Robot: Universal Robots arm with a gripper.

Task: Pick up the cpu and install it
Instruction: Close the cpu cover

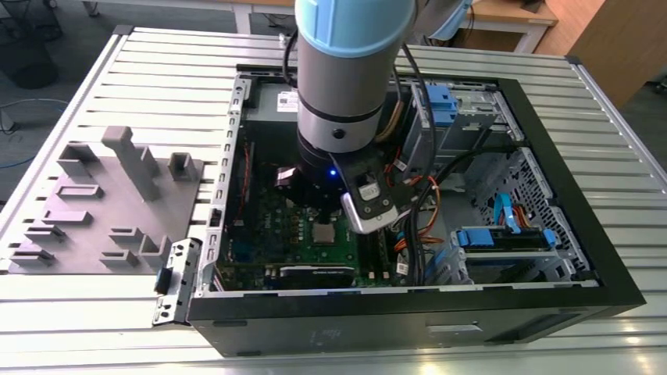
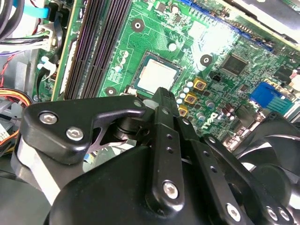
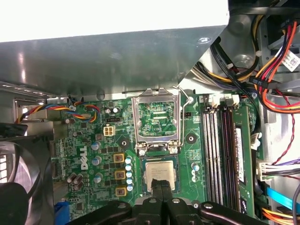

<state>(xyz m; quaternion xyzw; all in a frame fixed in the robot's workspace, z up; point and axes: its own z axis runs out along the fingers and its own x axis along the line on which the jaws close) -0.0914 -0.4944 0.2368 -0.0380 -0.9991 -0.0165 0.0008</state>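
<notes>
Arm lowered into open computer case (image 1: 542,297) on slatted bench (image 1: 156,70). Cpu (image 3: 161,174) seen seated flat in socket on green motherboard (image 3: 84,140), hinged socket frame (image 3: 157,123) raised open beside it. Jaws (image 3: 161,186) brought together just above cpu, nothing gripped. Grey moulded tray (image 1: 99,207) left outside case, on exterior view's left.

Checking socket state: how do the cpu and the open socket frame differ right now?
The cpu lies flat in its socket on the green board; the socket frame stands swung open beside it. The cpu has a solid silvery top; the socket frame is an open metal rim with green board showing through its middle. The gripper sits right at the cpu's edge, away from the socket frame. Both are silvery metal and roughly square.
</notes>
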